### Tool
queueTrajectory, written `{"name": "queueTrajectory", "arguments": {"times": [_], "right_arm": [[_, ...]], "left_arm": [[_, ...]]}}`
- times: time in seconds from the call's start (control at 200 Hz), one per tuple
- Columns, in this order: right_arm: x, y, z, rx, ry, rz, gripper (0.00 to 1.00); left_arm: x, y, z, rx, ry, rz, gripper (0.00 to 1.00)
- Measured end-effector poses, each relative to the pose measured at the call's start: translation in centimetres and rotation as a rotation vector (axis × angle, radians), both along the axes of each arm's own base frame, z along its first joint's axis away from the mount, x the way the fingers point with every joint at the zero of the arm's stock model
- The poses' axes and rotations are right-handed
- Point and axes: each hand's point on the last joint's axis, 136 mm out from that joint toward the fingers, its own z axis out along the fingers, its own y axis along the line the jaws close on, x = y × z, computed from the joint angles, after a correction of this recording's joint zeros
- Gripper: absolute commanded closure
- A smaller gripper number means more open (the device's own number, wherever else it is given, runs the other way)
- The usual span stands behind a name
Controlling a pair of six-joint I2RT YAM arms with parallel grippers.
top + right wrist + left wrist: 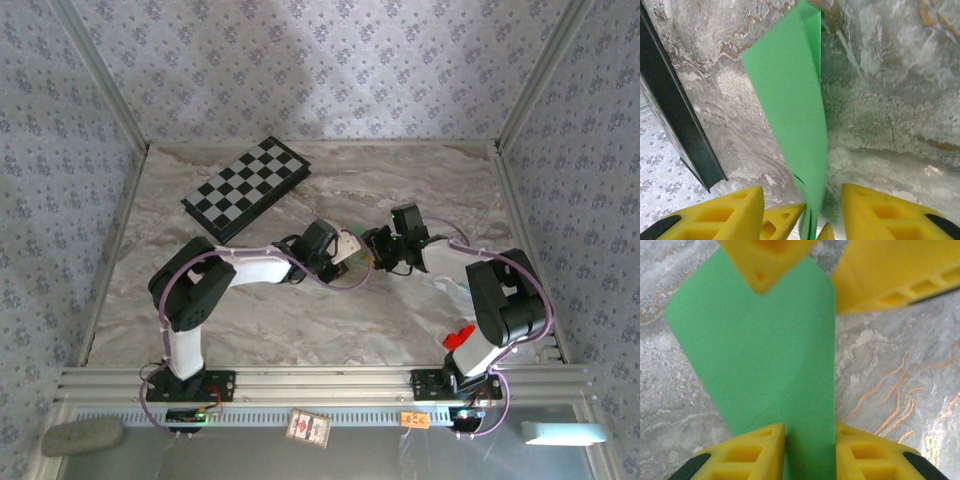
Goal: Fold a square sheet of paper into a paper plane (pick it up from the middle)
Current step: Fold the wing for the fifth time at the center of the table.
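Both arms are meeting at the middle of the marble table (300, 320), and the paper plane (765, 355) sits right between them. The folding looks well along to me: the green sheet is already a narrow, layered shape with slanting creases and a tapered end, not a flat square. I'd guess what's left is a last crease or two and the lift from its middle. From the left wrist, the left gripper (810, 427) has its yellow fingers drawn in close on either side of the strip. One edge of the paper slips under a finger, so I can't tell whether it's truly pinched. From the right wrist, the right gripper (802, 190) stands released, fingers well apart, the green paper running up between them and touching neither. The checkered board (245, 188) sits well apart at the back.
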Motion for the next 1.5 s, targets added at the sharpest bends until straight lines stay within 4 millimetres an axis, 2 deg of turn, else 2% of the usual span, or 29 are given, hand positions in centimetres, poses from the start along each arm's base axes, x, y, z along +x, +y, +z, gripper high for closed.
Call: {"name": "queueTrajectory", "arguments": {"times": [0.25,0.42,0.61,0.735,0.87,1.109,1.279,1.504], "right_arm": [[-0.1,0.2,-1.4,-0.006,0.05,0.038,0.55],[-0.7,0.4,-2.3,-0.005,0.087,0.057,0.62],[-0.8,0.8,-2.5,0.001,0.1,0.083,0.78],[-0.9,0.9,-2.3,0.006,0.1,0.093,0.91],[-1.0,1.0,-2.4,0.005,0.099,0.098,0.97],[-0.9,1.1,-2.0,0.001,0.086,0.099,0.99],[-1.0,1.1,-2.0,-0.001,0.087,0.1,0.99],[-1.1,1.2,-2.0,-0.001,0.09,0.102,0.99]], "left_arm": [[-0.4,0.1,-0.5,-0.008,0.011,-0.008,0.74],[-0.8,0.2,-0.9,-0.019,0.024,-0.006,0.74],[-0.9,0.2,-1.0,-0.033,0.03,-0.001,0.72],[-0.9,0.2,-1.0,-0.039,0.036,0.004,0.65],[-0.9,0.4,-0.7,-0.042,0.044,0.027,0.6],[-1.3,0.9,1.2,-0.049,0.021,0.08,0.59],[-2.3,1.5,0.4,-0.024,0.038,0.091,0.58],[-2.1,1.8,0.3,-0.012,0.031,0.106,0.63]]}}
